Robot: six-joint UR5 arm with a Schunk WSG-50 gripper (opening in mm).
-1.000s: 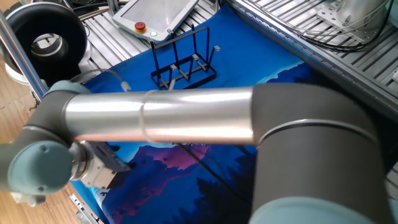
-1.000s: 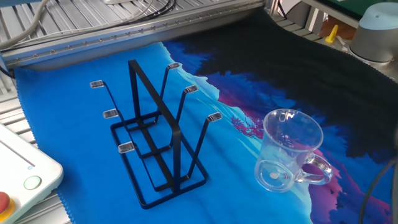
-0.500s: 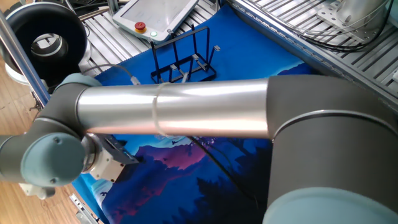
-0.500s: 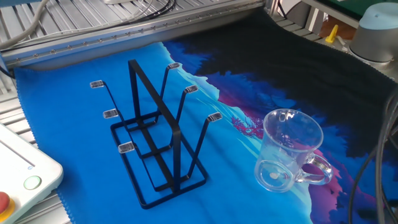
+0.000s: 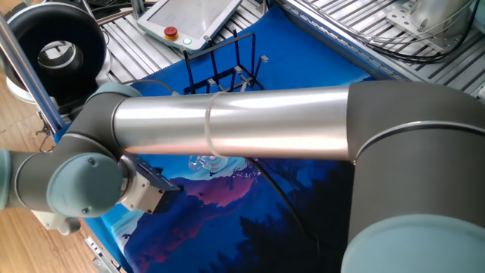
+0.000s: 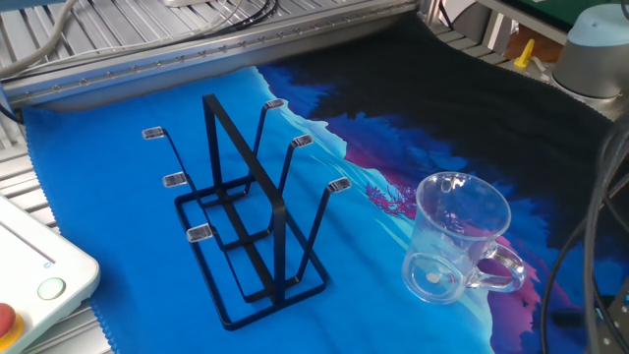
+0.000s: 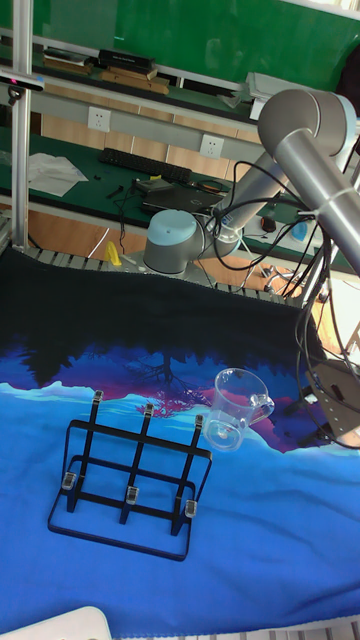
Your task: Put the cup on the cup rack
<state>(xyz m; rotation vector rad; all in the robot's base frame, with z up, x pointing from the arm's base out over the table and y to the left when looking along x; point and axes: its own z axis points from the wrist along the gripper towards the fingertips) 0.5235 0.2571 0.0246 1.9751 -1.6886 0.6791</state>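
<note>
The cup (image 6: 454, 251) is a clear glass mug standing upright on the blue cloth, its loop handle pointing toward the front right. The cup rack (image 6: 246, 216), black thin wire with upright pegs, stands a short way to its left; the two are apart. In the tall fixed view the cup (image 7: 232, 408) sits just right of the rack (image 7: 130, 470). Only a dark part of my gripper (image 7: 318, 408) shows at the right edge, close to the cup's handle side, its fingers unclear. In one fixed view my arm hides most of the cup (image 5: 203, 161); the rack (image 5: 227, 72) shows behind it.
A white teach pendant (image 5: 189, 19) with a red button lies beyond the rack, at the cloth's edge (image 6: 29, 285). Black cables (image 6: 590, 246) hang at the right. The arm's base (image 7: 175, 240) stands behind the cloth. A black round device (image 5: 53, 45) sits off the table.
My arm has swung across one fixed view, toward the right and slightly up. More cable and a dark part have come in at the right edge near the cup. Cup and rack have not moved.
</note>
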